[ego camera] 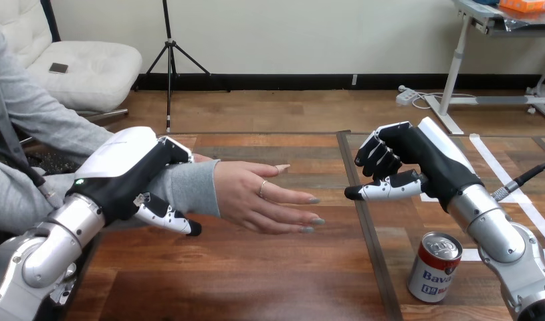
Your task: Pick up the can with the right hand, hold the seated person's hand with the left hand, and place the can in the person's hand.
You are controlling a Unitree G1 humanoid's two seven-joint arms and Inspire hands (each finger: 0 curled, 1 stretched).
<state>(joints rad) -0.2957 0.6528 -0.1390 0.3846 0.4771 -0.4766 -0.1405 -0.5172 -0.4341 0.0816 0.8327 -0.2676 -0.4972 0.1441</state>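
Red can [434, 266] upright near R hand [431, 159], fingers curled empty; L hand [122, 168] fingers round person's wrist [192, 187].

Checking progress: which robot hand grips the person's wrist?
The left hand, curled round the person's grey-sleeved wrist; the right hand is curled, holding nothing.

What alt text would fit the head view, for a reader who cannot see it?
The robot's left hand grips the seated person's wrist; the person's hand stretches open over the wooden table. The right hand, curled and empty, is raised apart from the upright can beside its forearm.
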